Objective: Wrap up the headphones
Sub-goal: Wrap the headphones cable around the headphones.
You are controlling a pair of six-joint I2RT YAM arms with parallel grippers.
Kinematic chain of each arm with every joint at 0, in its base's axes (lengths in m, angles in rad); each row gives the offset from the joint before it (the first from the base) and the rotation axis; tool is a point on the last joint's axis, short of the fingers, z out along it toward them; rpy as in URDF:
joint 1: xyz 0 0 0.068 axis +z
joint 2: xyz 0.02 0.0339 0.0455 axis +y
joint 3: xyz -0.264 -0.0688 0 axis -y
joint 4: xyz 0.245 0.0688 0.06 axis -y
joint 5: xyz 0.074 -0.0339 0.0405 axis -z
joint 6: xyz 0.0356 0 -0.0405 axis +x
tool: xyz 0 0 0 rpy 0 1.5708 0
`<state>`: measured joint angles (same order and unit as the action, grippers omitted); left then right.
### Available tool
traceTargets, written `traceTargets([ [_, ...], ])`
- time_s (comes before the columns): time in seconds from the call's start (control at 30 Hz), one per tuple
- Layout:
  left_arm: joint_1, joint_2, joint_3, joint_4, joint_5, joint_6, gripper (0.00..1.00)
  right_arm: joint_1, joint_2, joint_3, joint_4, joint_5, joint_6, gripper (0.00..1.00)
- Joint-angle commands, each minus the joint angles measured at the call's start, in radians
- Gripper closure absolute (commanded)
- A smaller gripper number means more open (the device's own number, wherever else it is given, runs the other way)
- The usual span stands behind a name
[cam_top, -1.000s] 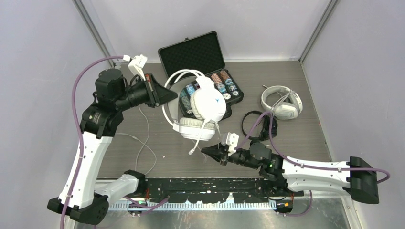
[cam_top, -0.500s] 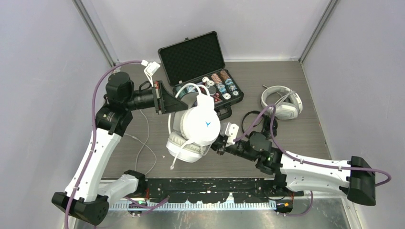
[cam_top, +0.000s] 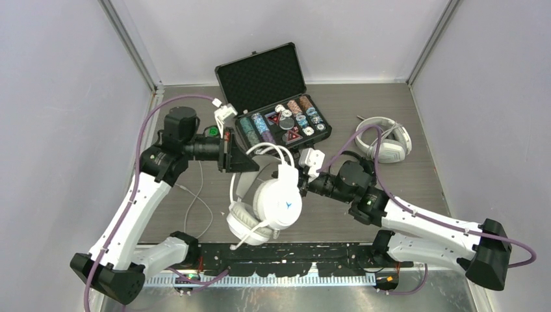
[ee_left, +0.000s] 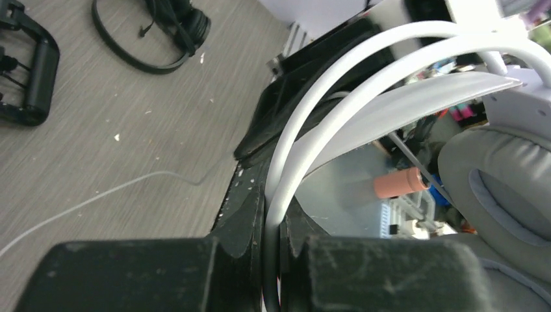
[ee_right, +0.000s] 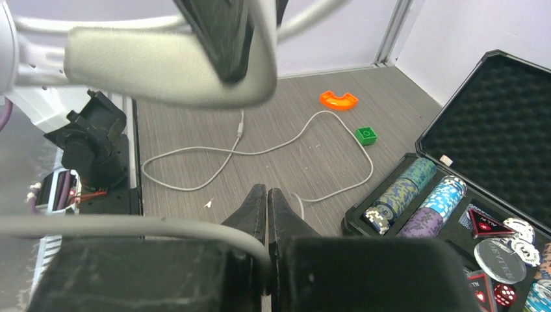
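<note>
White headset has come off the case toward the near edge over the last second, and my left arm swung in with it while my right rose toward the far side. It's now held in the air over the front of the desk, cups low and band up.

My left end effector is clamped shut on the band's two white wires, which run straight between the fingers in the left wrist view. My right end effector sits just right of the upper cup, jaws fully closed. A thin grey cord runs into them, so it looks pinched.

Behind on the left, a loose white cable snakes on the desk. A green block and an orange piece lie beyond it. The black headset lies flat, mostly hidden behind my right arm from the top. The open case with its chips is at the far middle. The grey headset is far right, apart from everything.
</note>
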<state>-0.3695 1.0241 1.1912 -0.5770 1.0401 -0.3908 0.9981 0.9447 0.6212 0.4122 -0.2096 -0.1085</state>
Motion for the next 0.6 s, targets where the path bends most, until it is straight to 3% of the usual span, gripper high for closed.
traceTargets([
  [0.0, -0.073, 0.016, 0.076, -0.267, -0.028, 0.262, 1.0, -0.03, -0.031, 0.088, -0.131, 0.003, -0.019, 1.0],
  [0.1, -0.098, 0.037, 0.116, -0.376, -0.175, 0.356, 1.0, -0.038, -0.057, 0.111, -0.222, 0.004, -0.005, 1.0],
  [0.3, -0.113, 0.021, 0.144, -0.443, -0.428, 0.527, 1.0, -0.041, -0.066, 0.204, -0.521, 0.014, 0.074, 1.0],
  [0.47, -0.174, -0.012, 0.109, -0.442, -0.503, 0.77, 1.0, -0.042, -0.026, 0.293, -0.681, -0.022, 0.176, 1.0],
  [0.57, -0.186, -0.009, 0.1, -0.417, -0.551, 0.821, 1.0, -0.041, 0.024, 0.364, -0.777, -0.027, 0.25, 1.0],
])
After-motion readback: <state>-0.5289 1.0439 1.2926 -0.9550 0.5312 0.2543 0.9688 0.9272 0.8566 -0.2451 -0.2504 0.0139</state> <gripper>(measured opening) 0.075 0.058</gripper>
